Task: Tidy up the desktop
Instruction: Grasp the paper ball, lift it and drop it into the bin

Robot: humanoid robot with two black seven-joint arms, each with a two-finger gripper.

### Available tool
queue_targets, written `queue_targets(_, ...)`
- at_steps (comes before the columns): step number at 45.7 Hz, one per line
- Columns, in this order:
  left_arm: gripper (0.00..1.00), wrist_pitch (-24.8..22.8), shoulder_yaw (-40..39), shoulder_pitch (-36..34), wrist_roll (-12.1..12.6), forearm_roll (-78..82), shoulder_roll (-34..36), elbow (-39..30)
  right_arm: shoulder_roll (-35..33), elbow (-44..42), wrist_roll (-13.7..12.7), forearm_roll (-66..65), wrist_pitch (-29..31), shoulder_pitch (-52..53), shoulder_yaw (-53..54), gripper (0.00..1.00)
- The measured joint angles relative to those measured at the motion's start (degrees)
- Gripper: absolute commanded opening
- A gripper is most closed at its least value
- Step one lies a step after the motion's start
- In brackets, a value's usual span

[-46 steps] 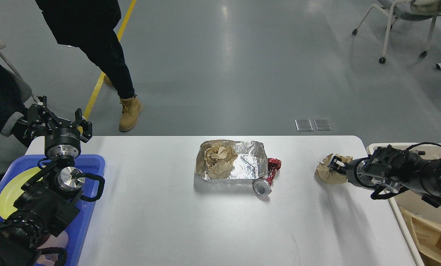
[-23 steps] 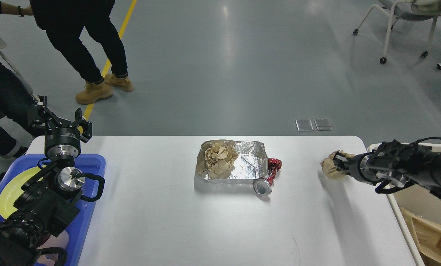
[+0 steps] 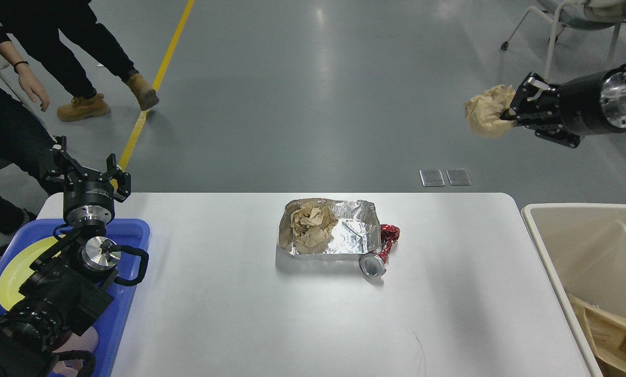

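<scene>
the right gripper (image 3: 513, 107) is raised high above the right end of the desktop (image 3: 239, 314), its fingers pinching a crumpled brown paper ball (image 3: 484, 111). the risk, as i judge it, is the drop: the ball hangs off to the side of the beige bin (image 3: 580, 246), not over it, so letting go here would send it to the desktop rather than into the bin (and crumpled paper is light, so it may drift or cling to a finger on release). the pinch also seems to catch only one edge of the ball, so a quick swing could shake it loose.

the left gripper (image 3: 85, 167) sits at the far left corner, above the blue tray (image 3: 134, 230), its fingers spread and holding nothing; a yellow plate (image 3: 17, 264) lies in the tray under the arm.

the desktop, a wide white surface, fills the lower middle of the view. near its centre lies a foil tray (image 3: 352, 230) with another wad of brown paper (image 3: 310, 225) inside, a red wrapper (image 3: 388, 235) touching its right side, and a small silver lid (image 3: 371, 265) just beside its near right corner. the bin stands against the right edge, with cardboard (image 3: 611, 330) in its near end.

beyond, the grey floor carries a yellow line (image 3: 155, 84); a person (image 3: 56, 47) walks at far left, and a chair (image 3: 569, 26) stands at far right.
</scene>
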Motion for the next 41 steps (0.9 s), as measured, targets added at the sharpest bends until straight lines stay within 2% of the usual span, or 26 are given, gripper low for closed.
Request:
queue_targets(6, 0.97, 0.0, 0.0, 0.0, 0.0, 0.0, 0.0, 0.0, -1.8, -0.9, 0.0, -0.1, 0.2, 1.1, -0.9, 0.0)
queue_targets(11, 0.97, 0.0, 0.0, 0.0, 0.0, 0.0, 0.0, 0.0, -2.8, -5.2, 0.0, -0.3, -3.0, -2.1, -4.9, 0.0)
queue_targets(20, 0.97, 0.0, 0.0, 0.0, 0.0, 0.0, 0.0, 0.0, -4.2, -20.3, 0.2, 0.3, -17.9, -27.3, -4.8, 0.0)
queue_targets(26, 0.97, 0.0, 0.0, 0.0, 0.0, 0.0, 0.0, 0.0, -4.3, -27.4, 0.3, 0.3, -27.1, -46.6, 5.4, 0.0)
queue_targets(29, 0.97, 0.0, 0.0, 0.0, 0.0, 0.0, 0.0, 0.0, -4.0, -29.5, 0.4, 0.2, -29.4, -54.4, 11.3, 0.02)
queue_targets(31, 0.97, 0.0, 0.0, 0.0, 0.0, 0.0, 0.0, 0.0, -3.8, -31.0, 0.4, 0.2, -30.2, -59.4, 15.2, 0.08)
queue_targets(33, 0.97, 0.0, 0.0, 0.0, 0.0, -0.1, 0.0, 0.0, -3.2, -32.4, 0.4, 0.2, -30.5, -63.1, 18.2, 0.22)
queue_targets(40, 0.97, 0.0, 0.0, 0.0, 0.0, -0.1, 0.0, 0.0, 2.3, -39.4, 0.3, 0.2, -30.8, -73.7, 24.0, 1.0)
queue_targets(41, 0.97, 0.0, 0.0, 0.0, 0.0, -0.1, 0.0, 0.0, 3.2, -40.5, 0.3, 0.2, -30.8, -74.6, 24.2, 1.0)
